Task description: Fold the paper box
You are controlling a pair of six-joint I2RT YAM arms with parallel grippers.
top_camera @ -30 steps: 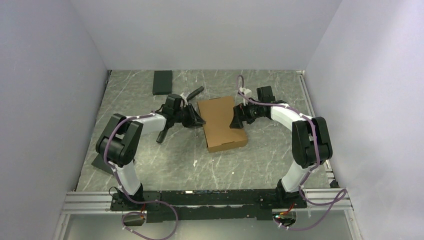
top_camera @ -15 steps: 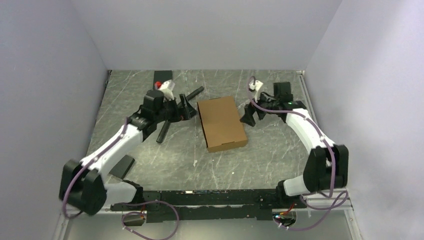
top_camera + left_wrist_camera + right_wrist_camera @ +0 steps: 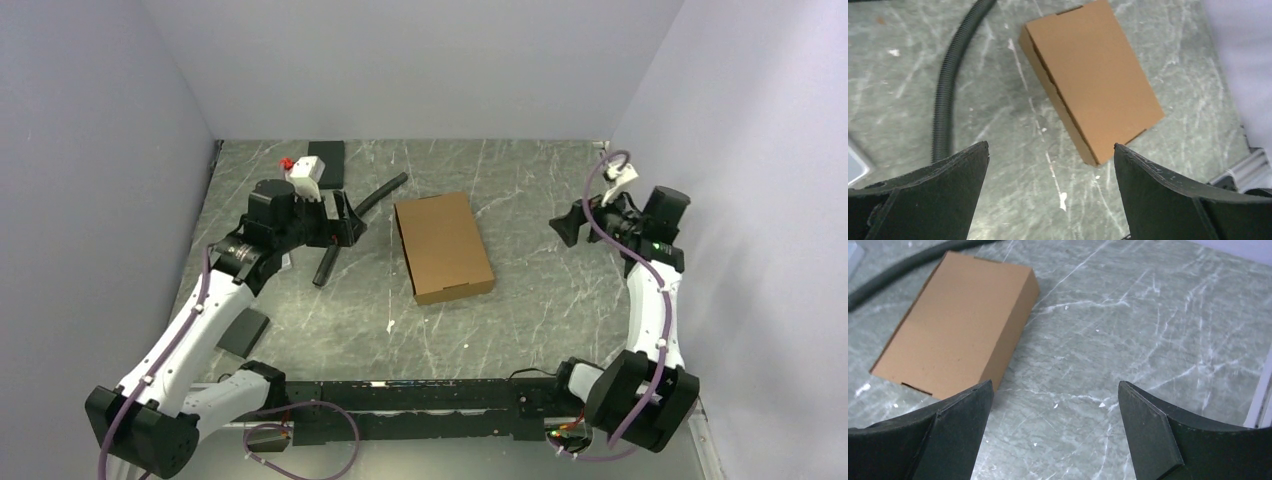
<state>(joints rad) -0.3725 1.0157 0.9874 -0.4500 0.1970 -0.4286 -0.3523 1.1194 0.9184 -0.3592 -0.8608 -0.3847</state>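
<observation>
Both arms have backed off the closed paper box (image 3: 443, 247); left gripper (image 3: 346, 218) and right gripper (image 3: 562, 228) gape empty, folding seemingly done.

Smooth, matt brown cardboard on the paper box (image 3: 444, 247). The tabletop (image 3: 520, 310) looks like grey-green marbled stone with white veins and a slight sheen. The corrugated hose (image 3: 945, 85) is black, ribbed and matt. Left claw (image 3: 1049, 147) and right claw (image 3: 1055, 385) are matt black plastic.
</observation>
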